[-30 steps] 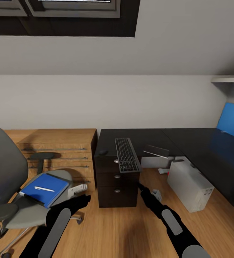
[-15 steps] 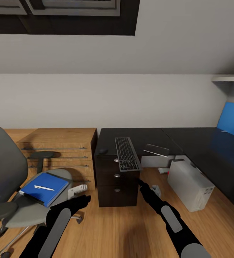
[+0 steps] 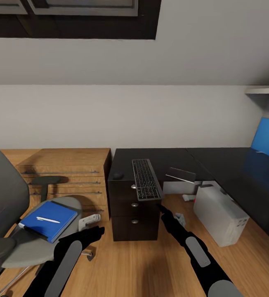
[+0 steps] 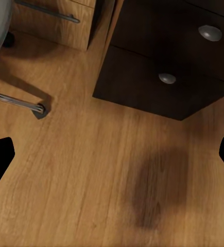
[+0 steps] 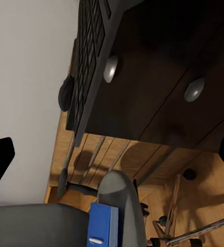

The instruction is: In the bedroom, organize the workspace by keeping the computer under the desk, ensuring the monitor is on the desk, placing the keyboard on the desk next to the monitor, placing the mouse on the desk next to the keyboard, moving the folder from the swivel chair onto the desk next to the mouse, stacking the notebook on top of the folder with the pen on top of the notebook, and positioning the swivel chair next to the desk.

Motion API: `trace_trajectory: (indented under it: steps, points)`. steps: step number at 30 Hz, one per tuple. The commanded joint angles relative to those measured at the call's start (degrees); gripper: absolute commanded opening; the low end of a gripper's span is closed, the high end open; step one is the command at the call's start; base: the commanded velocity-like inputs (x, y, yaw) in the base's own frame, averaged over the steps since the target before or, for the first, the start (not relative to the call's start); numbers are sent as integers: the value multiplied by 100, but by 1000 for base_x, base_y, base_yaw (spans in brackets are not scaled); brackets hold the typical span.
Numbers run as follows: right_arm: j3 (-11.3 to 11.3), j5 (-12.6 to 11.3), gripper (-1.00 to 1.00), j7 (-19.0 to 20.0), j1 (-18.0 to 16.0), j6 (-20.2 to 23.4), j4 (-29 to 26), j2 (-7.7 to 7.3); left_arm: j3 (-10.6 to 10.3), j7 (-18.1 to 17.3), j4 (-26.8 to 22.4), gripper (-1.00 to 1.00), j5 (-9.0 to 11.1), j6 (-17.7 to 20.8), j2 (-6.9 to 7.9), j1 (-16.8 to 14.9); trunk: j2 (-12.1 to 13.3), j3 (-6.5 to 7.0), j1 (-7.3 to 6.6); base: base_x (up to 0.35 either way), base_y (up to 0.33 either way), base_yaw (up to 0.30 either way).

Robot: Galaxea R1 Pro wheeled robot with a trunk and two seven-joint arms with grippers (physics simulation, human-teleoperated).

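Note:
The grey swivel chair [image 3: 4, 202] stands left of the black desk [image 3: 167, 159]. On its seat lies the blue folder [image 3: 48, 220] with the white pen [image 3: 48, 220] on top. The notebook is hidden. The keyboard [image 3: 146, 179] overhangs the desk's front edge above the drawers, and the mouse [image 3: 118, 175] sits to its left. The pale computer [image 3: 221, 214] stands under the desk. Whether a dark tilted slab [image 3: 180, 173] on the desk is the monitor, I cannot tell. My left gripper [image 3: 97, 231] is open over the floor. My right gripper [image 3: 161, 208] is open just below the keyboard [image 5: 88, 62].
A light wooden chest [image 3: 68, 173] with bar handles stands between the chair and the desk's drawer unit [image 3: 134, 214]. A blue panel [image 3: 268, 138] rises over the desk at the right edge. Bare wood floor [image 4: 91, 180] lies in front of the drawers.
The whole picture has shifted slightly, so the camera moved. Both arms keep almost the same pose and both grippers stay open. No object has changed place.

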Motion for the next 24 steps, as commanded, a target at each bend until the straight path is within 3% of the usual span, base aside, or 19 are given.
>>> trace_trajectory:
  steps: [1, 4, 7, 9, 13, 24]
  points:
    - [-19, -68, 100, -7, -3, 34, 6, 1, -16, 58, 0, 100, 57, 2, 6, -5, -3, -6, -1, 6, 0, 0]
    - [-70, -131, 100, -55, -3, 45, 11, 1, -19, 56, 5, 100, 57, 2, 6, -5, -3, -6, -1, 4, 0, 0]
    - [-174, -375, 100, -185, -3, 61, 15, 1, -21, 53, 8, 100, 57, 2, 6, -5, -3, -6, -1, 2, 0, 0]
    - [-238, -835, 100, -366, -3, 71, 18, 1, -22, 51, 9, 100, 57, 3, 6, -5, -3, -6, -1, 0, 0, 0]
    - [-257, -1074, 100, -439, -3, 78, 29, 1, -22, 51, 10, 100, 60, 8, 6, -5, -3, -6, -1, 0, 0, 0]
    - [-254, -1233, 100, -462, -3, 235, 37, 1, -22, 35, -10, 100, 81, 16, 2, -5, -3, -6, -1, 0, 0, 0]
